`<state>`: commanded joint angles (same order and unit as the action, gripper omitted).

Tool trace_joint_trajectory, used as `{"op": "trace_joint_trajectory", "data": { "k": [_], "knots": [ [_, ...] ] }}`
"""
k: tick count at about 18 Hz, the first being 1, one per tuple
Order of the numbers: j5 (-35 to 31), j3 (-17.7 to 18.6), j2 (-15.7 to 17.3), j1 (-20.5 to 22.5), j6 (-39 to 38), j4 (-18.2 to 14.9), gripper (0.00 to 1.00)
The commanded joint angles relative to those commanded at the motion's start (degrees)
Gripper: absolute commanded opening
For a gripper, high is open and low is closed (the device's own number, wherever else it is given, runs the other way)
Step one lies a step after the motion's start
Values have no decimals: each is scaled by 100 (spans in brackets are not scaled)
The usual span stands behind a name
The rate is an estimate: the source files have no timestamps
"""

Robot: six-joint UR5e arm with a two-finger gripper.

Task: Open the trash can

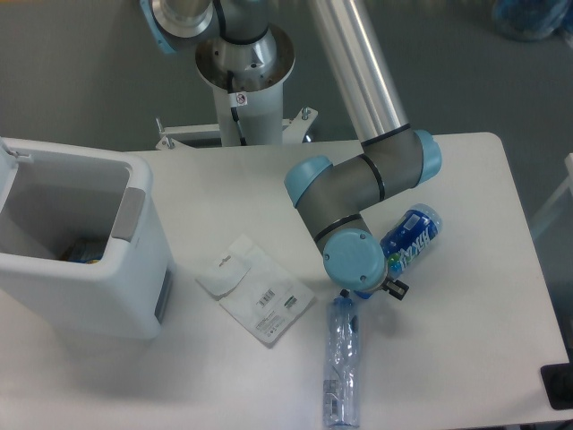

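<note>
The open white bin [85,269] stands at the table's [466,358] left. The arm [358,193] hangs over a blue bottle [414,236], a clear bottle [342,363] and a packet [260,291].

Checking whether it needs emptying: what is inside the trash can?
The trash can is open. Something small, yellow and blue lies at its bottom; the near wall hides the rest of the floor.
</note>
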<state>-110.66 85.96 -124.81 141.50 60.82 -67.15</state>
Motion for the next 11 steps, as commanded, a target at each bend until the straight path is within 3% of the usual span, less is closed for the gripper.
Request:
{"op": "trace_joint_trajectory", "data": {
  "k": [9,10,11],
  "knots": [
    [-9,0,9,0,-9,0,51],
    [0,0,9,0,-17,0,56],
    [9,-9,9,0,-17,0,71]
  ]
}}
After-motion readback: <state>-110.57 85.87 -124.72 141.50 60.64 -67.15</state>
